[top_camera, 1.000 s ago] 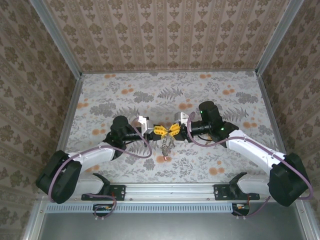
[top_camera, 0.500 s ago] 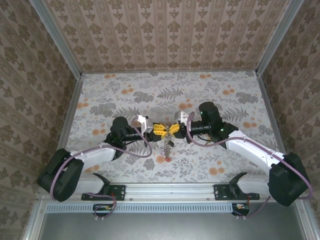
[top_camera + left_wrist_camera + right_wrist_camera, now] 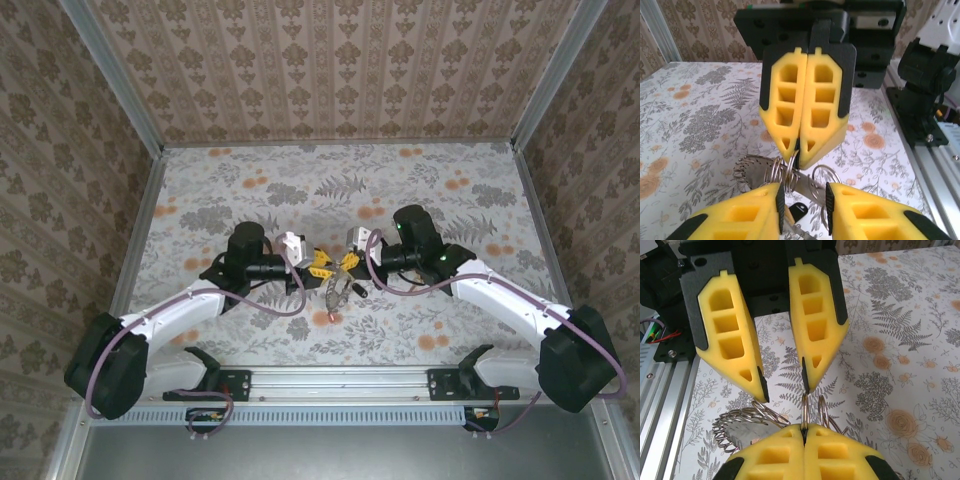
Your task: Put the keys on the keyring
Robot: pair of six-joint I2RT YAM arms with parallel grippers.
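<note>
The right hand [image 3: 799, 149] is clenched on the thin wire of the keyring [image 3: 805, 409], holding it over the middle of the counter [image 3: 300, 180]. The left hand [image 3: 785, 385] is released, its jaws parted close at the same ring. With one narrow pinch bearing everything, the ring may twist or slip, and the keys [image 3: 751, 172] bunched below could drop or snag. Patterned walls [image 3: 330, 70] box in the busy flowered counter, where a fallen key would be hard to spot.
</note>
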